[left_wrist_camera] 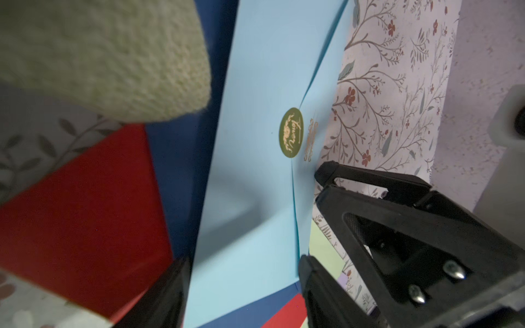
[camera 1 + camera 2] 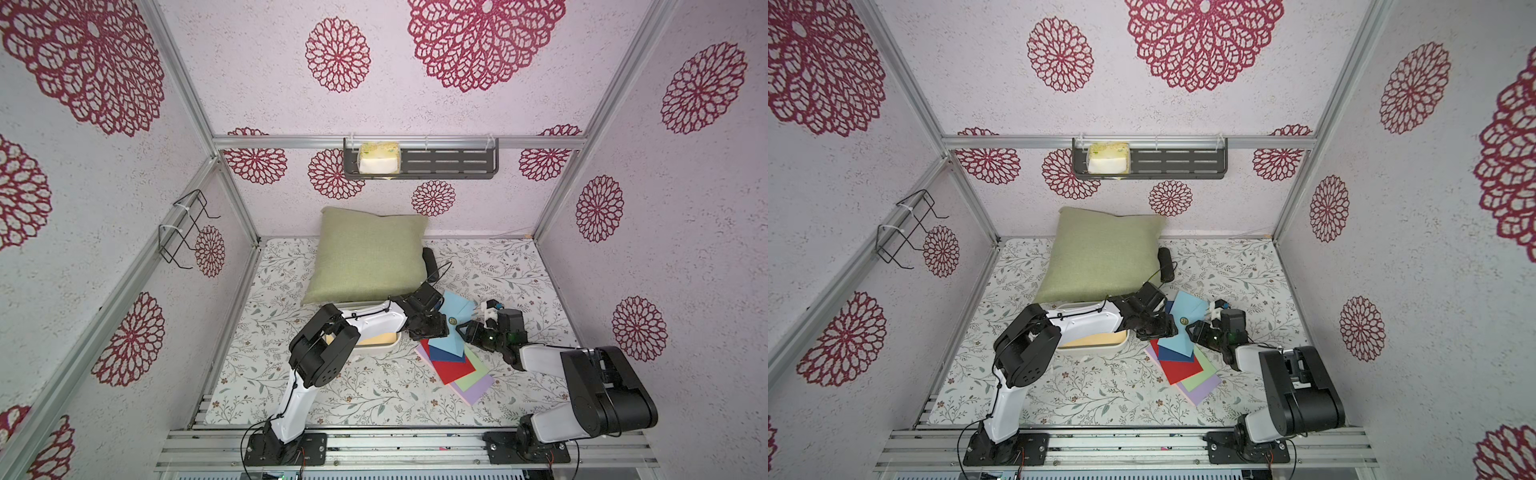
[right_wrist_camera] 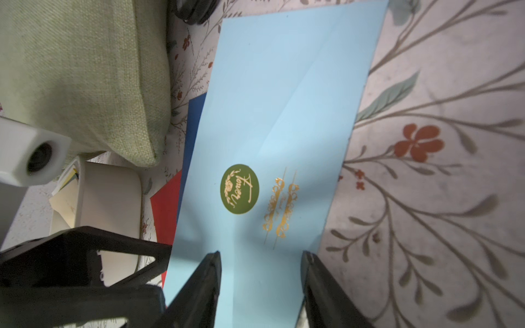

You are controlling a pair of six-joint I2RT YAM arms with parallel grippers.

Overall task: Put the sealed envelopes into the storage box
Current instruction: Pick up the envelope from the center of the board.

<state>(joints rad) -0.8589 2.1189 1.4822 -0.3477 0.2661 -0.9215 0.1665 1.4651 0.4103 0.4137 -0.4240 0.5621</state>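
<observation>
A light blue envelope [image 2: 457, 307] [image 1: 255, 113] [image 3: 284, 99] with a round green-gold seal lies on top of a fanned pile of sealed envelopes: navy [image 2: 444, 353], red [image 2: 453, 368], green [image 2: 473, 376] and lilac [image 2: 478, 390]. My left gripper [image 2: 434, 328] [image 1: 241, 278] is open, and its jaws stand either side of the light blue envelope's end. The right gripper [image 2: 469, 330] [image 3: 260, 261] is open, with its tips over the same envelope near the seal. The white storage box [image 2: 395, 343] [image 3: 108, 198] sits under my left arm. A cream-yellow envelope [image 2: 374, 338] lies inside it.
A green pillow [image 2: 365, 257] lies behind the box, with a black cylinder [image 2: 430, 259] beside it. High on the back wall hangs a dark slotted shelf [image 2: 449, 162] holding a yellow-white packet [image 2: 379, 160]. A wire rack [image 2: 183, 228] hangs on the left wall.
</observation>
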